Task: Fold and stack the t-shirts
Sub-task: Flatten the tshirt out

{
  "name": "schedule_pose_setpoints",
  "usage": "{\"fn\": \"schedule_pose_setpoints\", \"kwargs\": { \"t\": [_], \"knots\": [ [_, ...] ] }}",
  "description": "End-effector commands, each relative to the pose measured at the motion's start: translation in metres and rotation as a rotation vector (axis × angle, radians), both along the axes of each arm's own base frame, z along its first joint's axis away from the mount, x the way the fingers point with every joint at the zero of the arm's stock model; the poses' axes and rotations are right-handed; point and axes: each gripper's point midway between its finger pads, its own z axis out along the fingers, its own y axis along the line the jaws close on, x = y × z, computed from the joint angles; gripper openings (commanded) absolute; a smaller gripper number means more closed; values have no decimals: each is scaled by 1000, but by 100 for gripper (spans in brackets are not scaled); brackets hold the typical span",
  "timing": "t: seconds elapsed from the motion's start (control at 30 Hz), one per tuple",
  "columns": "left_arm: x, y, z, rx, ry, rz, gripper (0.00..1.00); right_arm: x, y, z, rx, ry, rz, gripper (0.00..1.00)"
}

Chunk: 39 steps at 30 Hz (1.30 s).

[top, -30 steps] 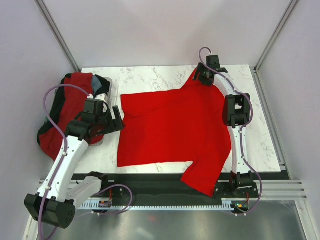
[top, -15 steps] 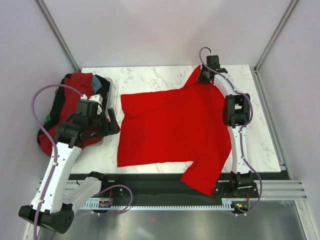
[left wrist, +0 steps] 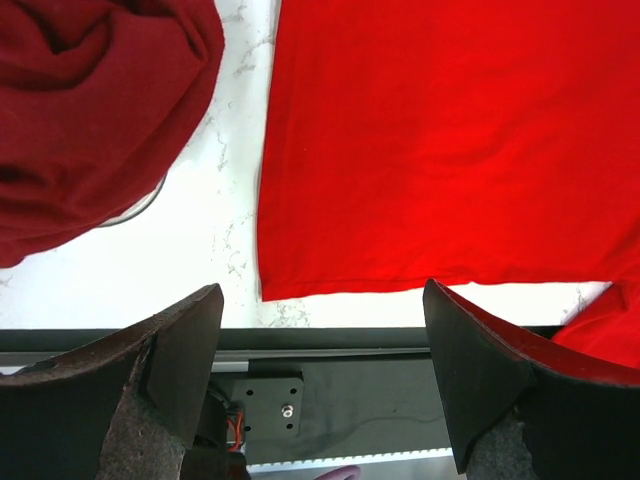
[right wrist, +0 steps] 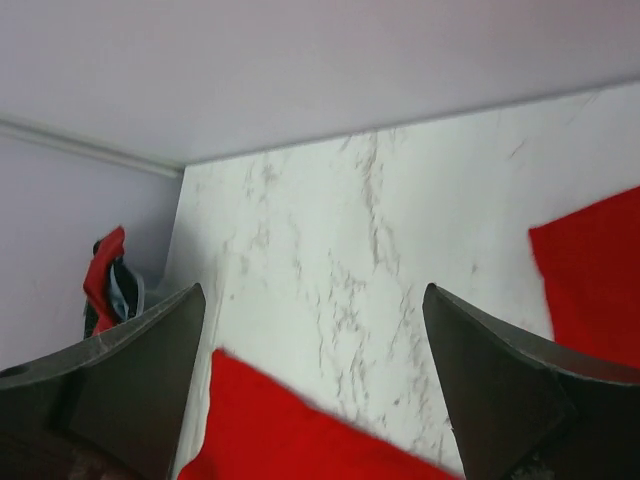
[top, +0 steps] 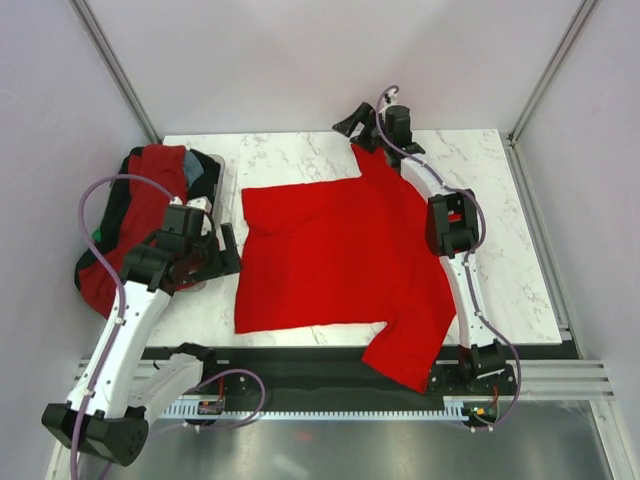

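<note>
A bright red t-shirt (top: 340, 250) lies spread flat on the marble table (top: 300, 155), with one sleeve (top: 408, 352) hanging over the near edge. My right gripper (top: 356, 123) hovers open above the table's far side, just beyond the shirt's far sleeve (top: 374, 164); nothing sits between its fingers (right wrist: 160, 350). My left gripper (top: 228, 250) is open and empty beside the shirt's left hem. In the left wrist view that hem (left wrist: 440, 150) lies ahead of the gripper (left wrist: 322, 292). More red t-shirts (top: 135, 215) are heaped at the left.
A clear bin (top: 212, 175) at the table's left side holds the heap of dark red cloth (left wrist: 90, 110) with a bit of grey-blue. The black rail (left wrist: 330, 340) runs along the table's near edge. Frame posts and white walls enclose the table.
My right gripper closed on the far sleeve, then let go, opened wide and swung up and left off the shirt. The left arm shifted slightly and stayed open.
</note>
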Motion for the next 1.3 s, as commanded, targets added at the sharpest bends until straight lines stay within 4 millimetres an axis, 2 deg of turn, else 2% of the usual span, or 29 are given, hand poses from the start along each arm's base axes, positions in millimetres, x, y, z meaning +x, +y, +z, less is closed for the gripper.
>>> {"fn": "schedule_pose_setpoints", "kwargs": {
  "t": [0.0,0.03,0.07,0.1,0.13,0.17,0.2,0.23,0.27,0.33,0.37,0.43,0.47,0.53,0.57,0.6,0.63,0.7,0.73,0.77,0.8,0.83,0.9,1.07,1.13,1.17,1.2,1.23,1.27],
  "knots": [
    [12,-12,-10,-55,2,7,88,-10,-2,52,65,-97,36,98],
    [18,-18,-13,-86,0,3,88,-17,-16,87,46,-142,3,98],
    [19,-21,-21,-94,16,6,88,-30,-29,53,8,-53,-23,98],
    [22,-24,-22,-112,21,6,88,-36,-48,53,-17,-36,-58,98],
    [25,-27,-24,-131,26,19,87,-50,-62,86,-53,-83,-80,98],
    [36,-32,-27,-143,28,18,87,-68,-80,47,-115,31,-137,98],
    [41,-37,-28,-160,30,16,87,-80,-93,45,-156,53,-160,98],
    [48,-41,-30,-180,33,29,86,-94,-102,64,-217,21,-171,98],
    [61,-46,-34,-195,36,34,86,-117,-115,30,-293,140,-195,98],
    [76,-57,-38,-230,48,38,85,-141,-129,28,-366,190,-216,98],
    [82,-62,-41,-239,57,33,85,-163,-139,3,-428,278,-214,98],
    [108,-72,-54,-231,94,34,84,-178,-155,-8,-505,327,-251,98],
    [126,-78,-48,-230,79,29,84,-190,-159,-23,-540,367,-241,98],
    [151,-81,-74,-184,138,41,82,-197,-161,-36,-549,396,-226,98],
    [163,-79,-77,-167,139,48,79,-199,-161,-43,-546,412,-216,98],
    [183,-79,-66,-163,103,61,75,-200,-162,-48,-543,426,-206,98],
    [195,-76,-83,-155,143,85,75,-201,-158,-58,-535,446,-182,98],
    [220,-79,-81,-170,125,95,75,-198,-159,-64,-531,458,-179,98],
    [228,-79,-101,-156,165,99,75,-198,-159,-75,-538,477,-172,98],
    [242,-81,-101,-161,154,101,75,-193,-160,-75,-534,475,-178,98],
    [248,-84,-108,-167,168,96,75,-189,-163,-78,-527,483,-185,98],
    [252,-85,-132,-160,215,100,75,-188,-164,-91,-527,510,-180,98],
    [269,-90,-136,-174,209,100,75,-180,-172,-102,-523,536,-200,98],
    [303,-93,-173,-184,246,116,75,-156,-189,-122,-506,572,-243,98],
    [314,-91,-179,-200,250,126,75,-141,-190,-130,-506,572,-244,98],
    [330,-92,-172,-212,216,126,75,-139,-190,-135,-509,583,-239,98],
    [332,-92,-186,-217,246,131,75,-138,-189,-148,-511,603,-230,98],
    [339,-89,-189,-226,246,136,75,-125,-189,-141,-504,577,-234,98],
    [355,-92,-175,-249,202,125,76,-121,-187,-141,-500,572,-233,98]
  ]
}}
